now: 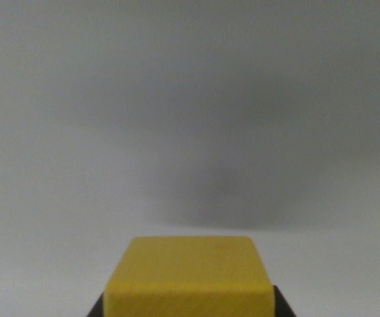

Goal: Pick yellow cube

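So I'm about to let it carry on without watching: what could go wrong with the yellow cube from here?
The yellow cube sits at the frame's bottom edge with only slivers of dark finger showing beside it, so grip depth can't be checked; it might slip. The blurred grey surface hides any height cue, so a drop might go unnoticed.

No text, label, brand, number or sign can be read anywhere. The yellow cube [191, 274] shows plain faces with only faint wood grain, and the blurred grey tabletop [176, 99] behind it appears unmarked, as far as the soft focus allows.
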